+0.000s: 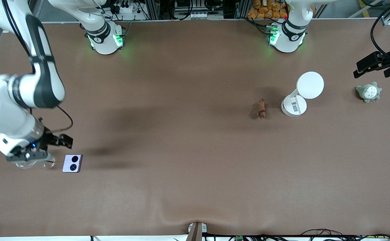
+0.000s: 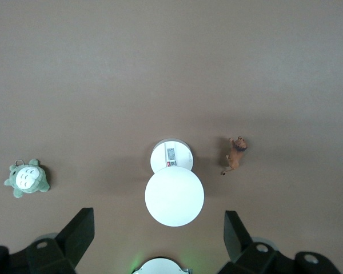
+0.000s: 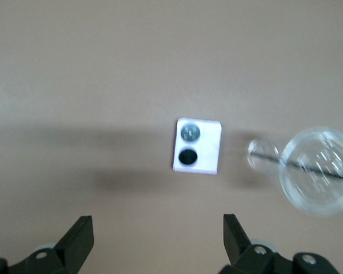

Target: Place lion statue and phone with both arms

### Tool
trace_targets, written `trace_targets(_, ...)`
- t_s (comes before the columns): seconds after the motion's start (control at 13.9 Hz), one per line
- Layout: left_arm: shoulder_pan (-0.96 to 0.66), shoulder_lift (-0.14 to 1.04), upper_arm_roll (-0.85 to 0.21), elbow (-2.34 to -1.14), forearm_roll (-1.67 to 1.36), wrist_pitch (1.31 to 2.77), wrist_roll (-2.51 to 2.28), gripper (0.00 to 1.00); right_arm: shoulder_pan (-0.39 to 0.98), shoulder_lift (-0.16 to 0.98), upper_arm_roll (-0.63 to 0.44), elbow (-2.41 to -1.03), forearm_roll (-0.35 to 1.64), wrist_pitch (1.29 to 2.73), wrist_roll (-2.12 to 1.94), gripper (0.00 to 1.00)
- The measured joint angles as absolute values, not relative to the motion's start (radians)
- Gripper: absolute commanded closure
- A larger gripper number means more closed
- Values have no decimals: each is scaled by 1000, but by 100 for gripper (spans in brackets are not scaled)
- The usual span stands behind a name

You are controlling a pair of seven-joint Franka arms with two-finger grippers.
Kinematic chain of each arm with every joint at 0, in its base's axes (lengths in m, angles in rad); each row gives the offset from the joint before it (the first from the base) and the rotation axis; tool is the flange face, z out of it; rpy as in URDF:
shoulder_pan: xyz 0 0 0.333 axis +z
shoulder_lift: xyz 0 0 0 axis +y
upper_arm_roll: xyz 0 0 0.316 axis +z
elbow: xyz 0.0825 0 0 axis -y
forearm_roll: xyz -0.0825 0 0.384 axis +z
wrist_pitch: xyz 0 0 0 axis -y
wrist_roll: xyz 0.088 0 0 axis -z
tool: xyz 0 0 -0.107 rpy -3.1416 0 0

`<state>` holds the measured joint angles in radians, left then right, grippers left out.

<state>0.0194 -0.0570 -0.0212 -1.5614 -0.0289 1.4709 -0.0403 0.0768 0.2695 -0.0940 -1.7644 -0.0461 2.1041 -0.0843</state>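
While both grippers are held wide apart with nothing in them, the phone (image 1: 72, 163) is seen flat just beside the right gripper (image 1: 58, 140). A clear glass thing (image 3: 318, 170) lies near the phone and could be knocked. The lion statue (image 1: 261, 109), well apart from the phone, is well clear of the left gripper (image 1: 375, 68).

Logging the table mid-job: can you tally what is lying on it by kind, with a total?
Small square pale-lavender folded phone: 1
Tiny reddish-brown lion statue: 1
White round-topped stand: 1
Small grey-green plush toy: 1
Clear glass: 1
Total: 5
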Motion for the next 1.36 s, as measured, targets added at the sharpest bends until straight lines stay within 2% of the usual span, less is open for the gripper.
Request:
trace_targets(0.22, 7, -60, -20, -1561, -29, 1471, -52, 0, 67, 131, -103, -1773, -46, 1967, -84, 0)
trace_targets(0.36, 5, -60, -20, -1561, -29, 1471, -63, 0, 46, 85, -107, -1743, -46, 1879, -84, 0)
trace_targets(1.01, 2, -61, -24, -1561, -29, 1471, -63, 0, 23, 74, -109, -1504, 84, 1463, -79, 0)
trace_targets(1.36, 2, -61, -23, -1562, -29, 1471, -63, 0, -8, -5, -109, -1490, 50, 1407, -79, 0)
